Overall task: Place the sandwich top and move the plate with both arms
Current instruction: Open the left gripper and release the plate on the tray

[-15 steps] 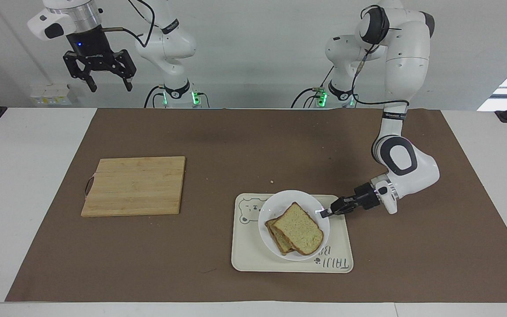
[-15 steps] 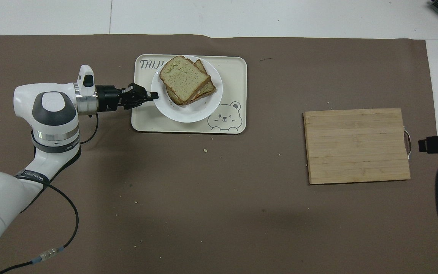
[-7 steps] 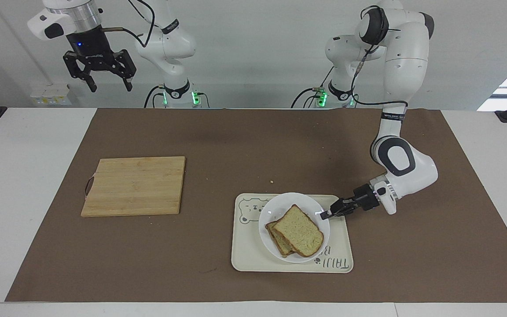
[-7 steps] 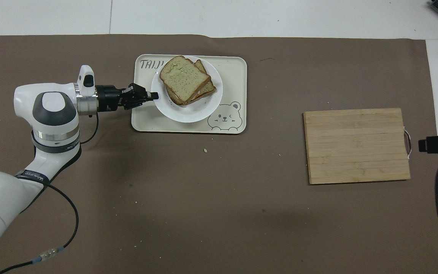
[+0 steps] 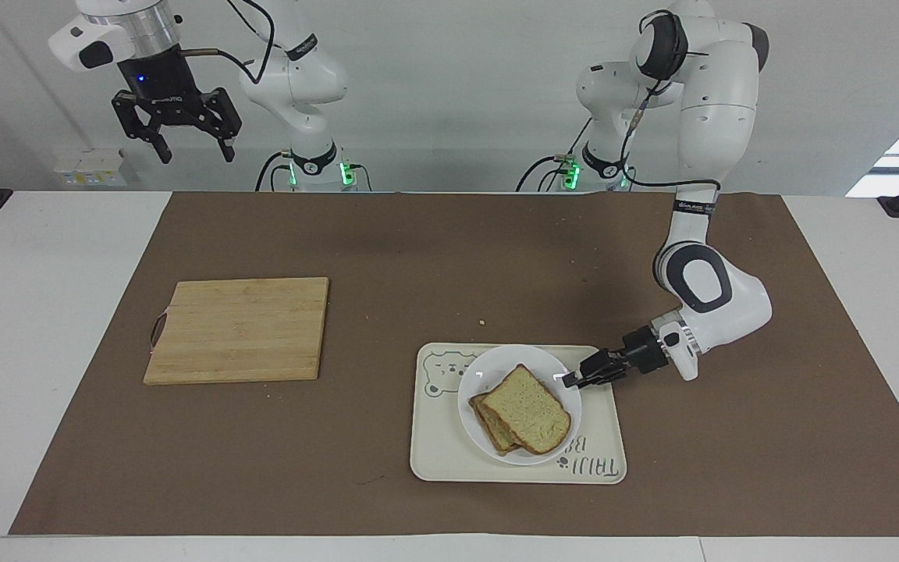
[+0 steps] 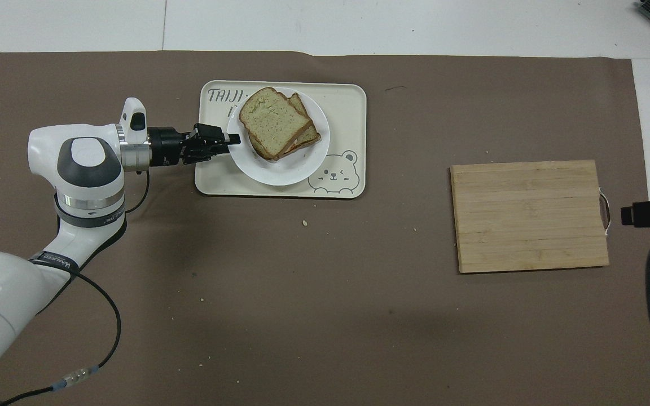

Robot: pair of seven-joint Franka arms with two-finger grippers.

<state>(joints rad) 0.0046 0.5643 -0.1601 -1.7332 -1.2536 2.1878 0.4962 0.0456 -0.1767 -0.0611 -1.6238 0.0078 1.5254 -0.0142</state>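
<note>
The sandwich top (image 5: 531, 408) (image 6: 273, 119), a pale speckled slice with brown crust, lies askew on a lower slice on the white plate (image 5: 481, 382) (image 6: 280, 169). The plate sits on the cream bear tray (image 5: 442, 457) (image 6: 347, 113). My left gripper (image 5: 570, 380) (image 6: 233, 138) lies low and level at the plate's rim, on the side toward the left arm's end of the table. Whether it still grips the rim does not show. My right gripper (image 5: 190, 152) hangs open and empty, high over the table edge by the right arm's base, where that arm waits.
A wooden cutting board (image 5: 237, 329) (image 6: 530, 215) lies on the brown mat toward the right arm's end. A few crumbs (image 6: 304, 223) are scattered on the mat nearer to the robots than the tray.
The plate with the sandwich has sunk a little toward the tray, and the left gripper has come down with it at the rim. The right arm has not moved.
</note>
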